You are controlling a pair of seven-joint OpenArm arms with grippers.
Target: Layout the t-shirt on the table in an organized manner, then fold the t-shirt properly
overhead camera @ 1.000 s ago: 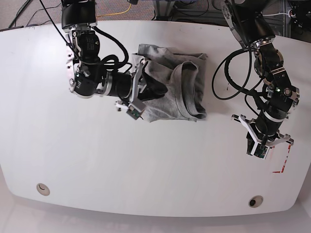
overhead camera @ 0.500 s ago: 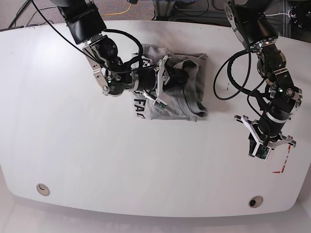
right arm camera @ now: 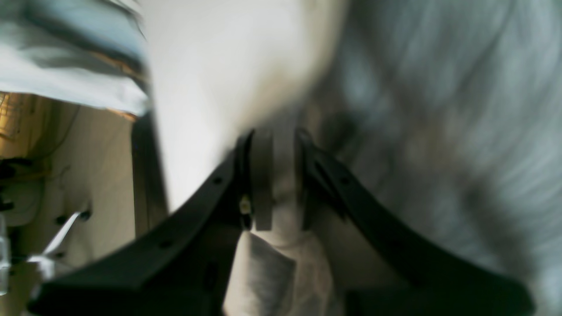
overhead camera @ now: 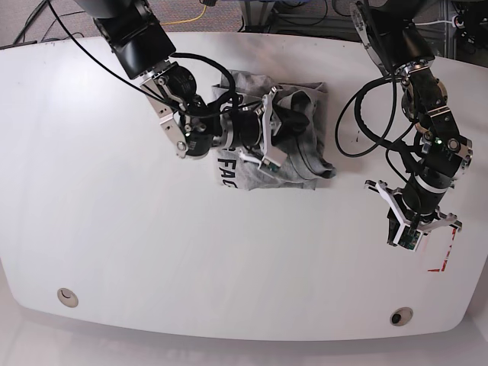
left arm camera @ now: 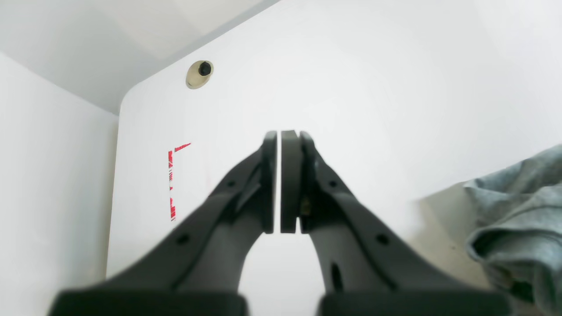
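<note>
The heather-grey t-shirt point(overhead camera: 252, 177) lies bunched at the back middle of the white table point(overhead camera: 152, 252), with black letters "FAC" showing at its front left. My right gripper point(overhead camera: 288, 120) is over the shirt's middle. In the blurred right wrist view it point(right arm camera: 279, 145) is shut on a fold of pale grey fabric point(right arm camera: 281, 206). My left gripper point(overhead camera: 408, 229) hangs over bare table to the right of the shirt. It point(left arm camera: 279, 140) is shut and empty, with the shirt's edge point(left arm camera: 518, 219) at the far right of that view.
A red outline mark point(overhead camera: 444, 255) lies near the table's right front edge, just beyond my left gripper; it also shows in the left wrist view point(left arm camera: 171, 184). Two round holes point(overhead camera: 400, 315) point(overhead camera: 67, 296) sit near the front edge. Black cables hang off both arms.
My right gripper has moved right across the shirt, pulling fabric with it; the lettering is more exposed and the shirt's right edge has shifted. The left arm has barely moved.
</note>
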